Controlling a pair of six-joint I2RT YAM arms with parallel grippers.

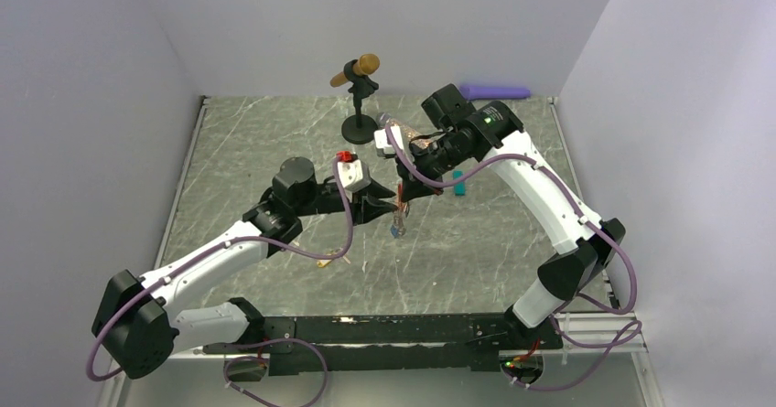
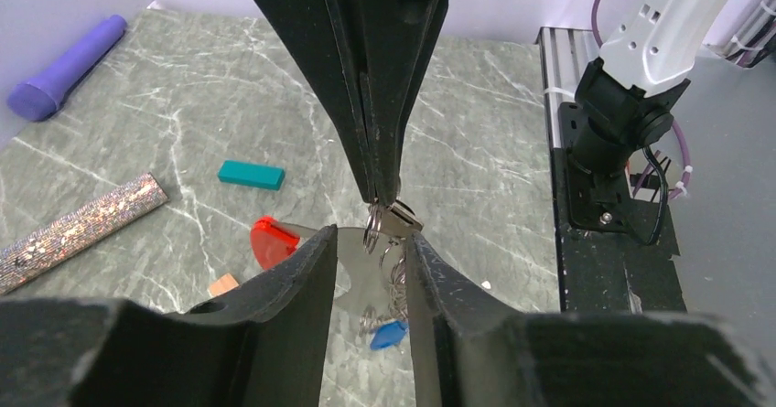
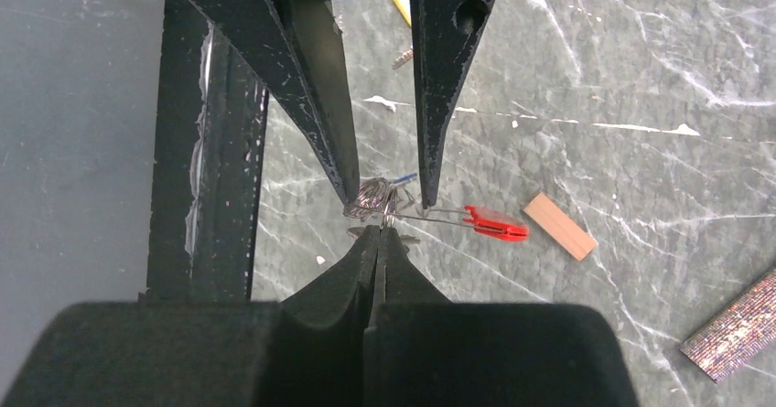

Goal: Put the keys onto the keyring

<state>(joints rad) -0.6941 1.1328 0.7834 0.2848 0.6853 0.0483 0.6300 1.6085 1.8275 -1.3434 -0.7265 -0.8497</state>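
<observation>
left jaws, narrowly parted, straddle the keyring (image 2: 389, 219) pinched shut in right jaws, arms meeting mid-air.

microphone stand (image 1: 358, 125) behind keyring (image 3: 494, 226), teal block (image 1: 458, 185) to its right

From above, the keyring (image 1: 399, 211) and keys (image 1: 395, 230) are too small to tell apart. In the left wrist view a finger (image 2: 284, 288) of the left tool (image 2: 371, 242) hides part of the red clip (image 2: 272, 240); the picture's edge cuts off the glittery tube (image 2: 78, 229).
</observation>
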